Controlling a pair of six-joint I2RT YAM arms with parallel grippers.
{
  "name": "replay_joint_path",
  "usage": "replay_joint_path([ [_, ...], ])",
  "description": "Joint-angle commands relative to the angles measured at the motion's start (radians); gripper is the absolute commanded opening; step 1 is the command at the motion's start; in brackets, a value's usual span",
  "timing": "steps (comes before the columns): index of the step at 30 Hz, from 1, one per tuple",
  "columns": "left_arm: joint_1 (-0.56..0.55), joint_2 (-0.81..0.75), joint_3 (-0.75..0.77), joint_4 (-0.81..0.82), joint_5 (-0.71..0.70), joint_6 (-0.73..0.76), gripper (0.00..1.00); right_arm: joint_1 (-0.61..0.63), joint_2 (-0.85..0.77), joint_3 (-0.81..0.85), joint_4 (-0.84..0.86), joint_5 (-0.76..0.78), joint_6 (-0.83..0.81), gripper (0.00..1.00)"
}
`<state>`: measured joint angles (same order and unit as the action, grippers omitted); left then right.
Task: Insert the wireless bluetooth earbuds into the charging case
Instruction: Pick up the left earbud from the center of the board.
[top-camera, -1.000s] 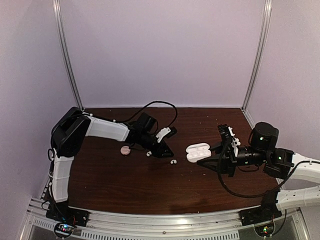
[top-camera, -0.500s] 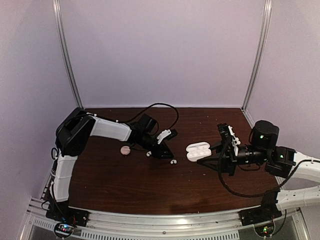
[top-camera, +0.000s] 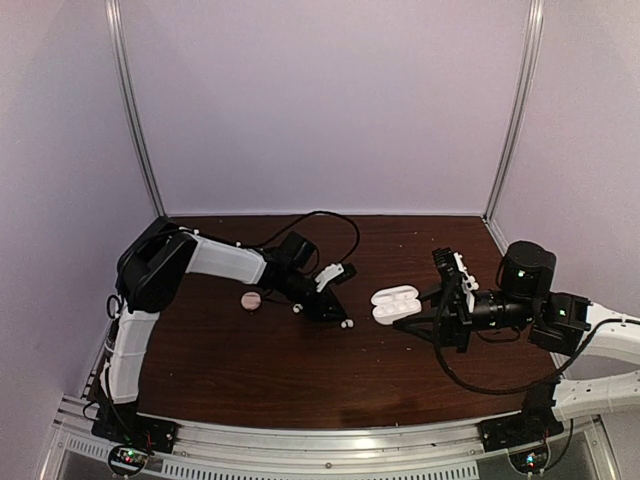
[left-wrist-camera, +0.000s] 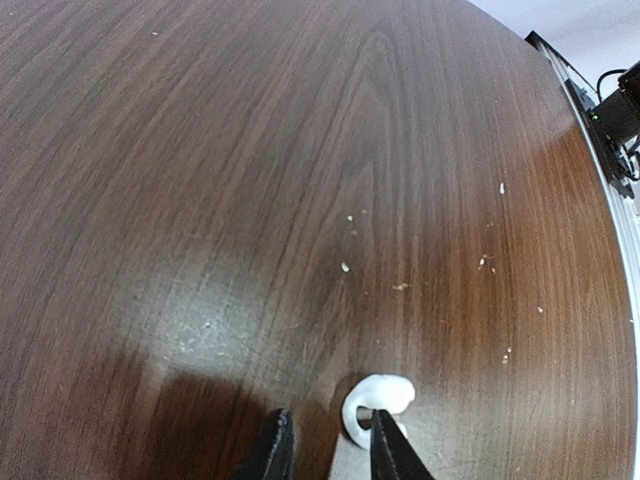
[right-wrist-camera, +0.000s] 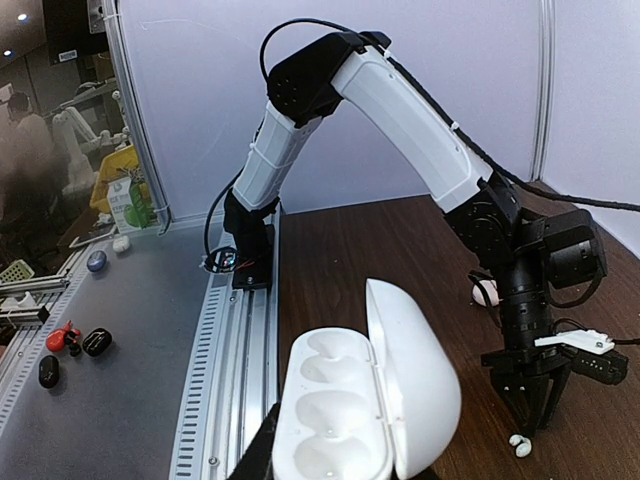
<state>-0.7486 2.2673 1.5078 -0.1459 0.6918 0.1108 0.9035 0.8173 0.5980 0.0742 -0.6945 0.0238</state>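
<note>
The white charging case (top-camera: 395, 303) is open, lid tipped back, and my right gripper (top-camera: 410, 310) is shut on it, holding it above the table. In the right wrist view the case (right-wrist-camera: 345, 410) shows its empty wells. One tiny white earbud (left-wrist-camera: 378, 398) lies on the wood against the tip of my left gripper's right finger (left-wrist-camera: 388, 448), mostly outside the gap. My left gripper (left-wrist-camera: 330, 442) is open with a narrow gap, low over the table (top-camera: 338, 314). That earbud (top-camera: 346, 323) also shows from above. A second earbud (top-camera: 297, 308) lies left of the gripper.
A small pinkish round case (top-camera: 251, 299) lies on the dark wooden table (top-camera: 300, 370) left of the left gripper. The left arm's black cable (top-camera: 330, 215) loops over the back of the table. Metal frame posts (top-camera: 135, 110) stand at the back corners.
My left gripper has shifted a little to the right and down to the earbud. My right gripper with the open case has stayed still.
</note>
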Motion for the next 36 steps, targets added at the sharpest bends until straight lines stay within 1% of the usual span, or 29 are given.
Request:
replay_joint_path([
  [1, -0.021, 0.011, 0.010, 0.000, -0.018, 0.032, 0.29, 0.005, -0.005, 0.024, 0.006, 0.018, -0.008, 0.00],
  [12, -0.056, 0.006, -0.009, -0.023, -0.071, 0.059, 0.30, 0.005, -0.004, 0.019, 0.003, 0.024, -0.005, 0.00],
  [14, -0.062, 0.003, -0.015, -0.033, -0.079, 0.069, 0.29, 0.005, -0.003, 0.020, 0.003, 0.024, -0.005, 0.00],
  [16, -0.064, -0.006, -0.026, -0.035, -0.077, 0.070, 0.26, 0.005, -0.004, 0.017, 0.005, 0.024, -0.005, 0.00],
  [21, -0.064, -0.030, -0.042, -0.034, -0.064, 0.078, 0.12, 0.005, -0.002, 0.011, 0.013, 0.020, -0.002, 0.00],
  [25, -0.064, -0.068, -0.057, -0.018, -0.025, 0.081, 0.02, 0.005, -0.006, 0.006, 0.017, 0.024, -0.001, 0.00],
  [26, -0.064, -0.083, -0.064, -0.010, -0.022, 0.078, 0.00, 0.005, -0.007, 0.004, 0.018, 0.025, 0.000, 0.00],
  [31, -0.064, -0.204, -0.141, 0.061, -0.040, 0.051, 0.00, 0.005, -0.009, 0.000, 0.031, 0.026, 0.001, 0.00],
  [33, -0.064, -0.293, -0.210, 0.119, -0.060, 0.030, 0.00, 0.006, -0.007, -0.001, 0.040, 0.022, 0.002, 0.00],
  [36, -0.066, -0.478, -0.347, 0.270, -0.109, -0.009, 0.00, 0.008, 0.002, -0.002, 0.060, 0.002, -0.002, 0.00],
])
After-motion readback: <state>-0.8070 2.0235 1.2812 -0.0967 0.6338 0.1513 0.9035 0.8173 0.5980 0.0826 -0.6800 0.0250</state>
